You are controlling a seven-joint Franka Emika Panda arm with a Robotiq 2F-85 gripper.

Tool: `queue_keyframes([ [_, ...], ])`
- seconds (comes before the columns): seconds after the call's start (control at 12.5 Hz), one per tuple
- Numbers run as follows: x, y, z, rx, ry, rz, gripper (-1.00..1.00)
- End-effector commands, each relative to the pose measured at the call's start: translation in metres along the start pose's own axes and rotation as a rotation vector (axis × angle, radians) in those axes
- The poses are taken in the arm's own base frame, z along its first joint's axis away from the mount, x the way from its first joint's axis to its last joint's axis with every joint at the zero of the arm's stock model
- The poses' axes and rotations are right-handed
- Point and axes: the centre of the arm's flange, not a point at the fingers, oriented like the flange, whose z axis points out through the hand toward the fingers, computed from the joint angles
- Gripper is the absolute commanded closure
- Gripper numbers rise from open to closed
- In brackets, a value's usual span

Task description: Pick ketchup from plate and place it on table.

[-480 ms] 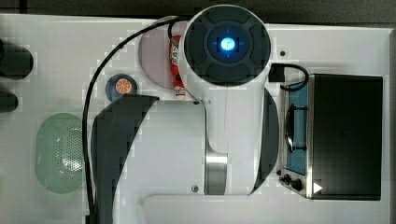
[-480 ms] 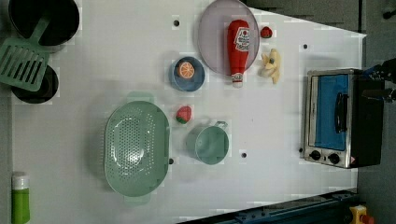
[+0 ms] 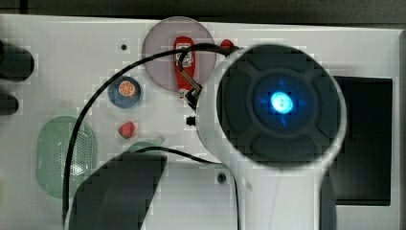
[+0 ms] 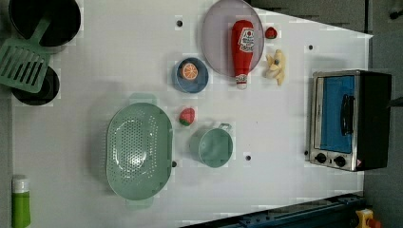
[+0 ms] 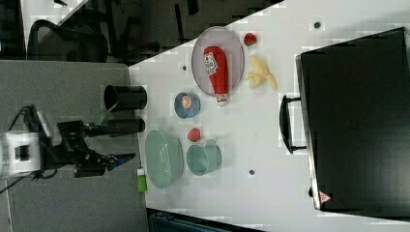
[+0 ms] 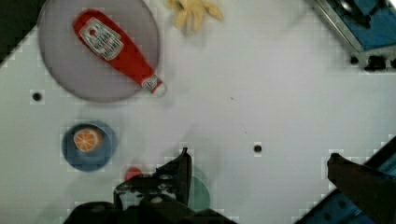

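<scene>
Inspecting the scene from my remote station, I find the small red squeeze ketchup bottle (image 4: 242, 43) lying flat on the large round pale lilac plate (image 4: 216, 35), its whitish cap end poking past the rim onto the big flat white tabletop (image 4: 275, 128). Its white label carries a red mark and some print, but I cannot read any wording or brand on it. In the wrist view the gripper (image 6: 259, 170) hangs above the table with its two dark fingers (image 6: 183, 169) spread wide and nothing between them, well apart from the bottle.

In the left view, a small dark blue dish with an orange slice (image 4: 190, 74) sits just beside the plate. A small red strawberry-like fruit (image 4: 271, 33) lies near the plate's other side, with a pale yellow peeled banana (image 4: 276, 66) close by. A second red fruit (image 4: 187, 116) lies between the blue dish and a small green cup (image 4: 213, 146). A pale green perforated colander (image 4: 139, 150) stands beside that cup. A silver toaster oven with a blue door (image 4: 344, 119) occupies the left view's right; I can read no lettering on its panel.
</scene>
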Motion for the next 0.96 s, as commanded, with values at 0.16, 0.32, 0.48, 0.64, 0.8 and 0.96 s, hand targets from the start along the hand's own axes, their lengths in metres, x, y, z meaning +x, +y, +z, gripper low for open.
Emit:
queue_keyframes([
  [0.16, 0.018, -0.025, 0.038, -0.032, -0.038, 0.018, -1.0],
  [0.32, 0.029, -0.041, 0.068, -0.046, -0.057, 0.008, -1.0],
  [0.48, 0.041, -0.06, 0.101, -0.051, -0.068, -0.005, -1.0],
  [0.64, 0.051, -0.08, 0.138, -0.051, -0.078, -0.039, -1.0],
  [0.8, 0.059, -0.098, 0.178, -0.047, -0.089, -0.118, -1.0],
  [0.96, 0.068, -0.114, 0.22, -0.037, -0.095, -0.216, -1.0],
])
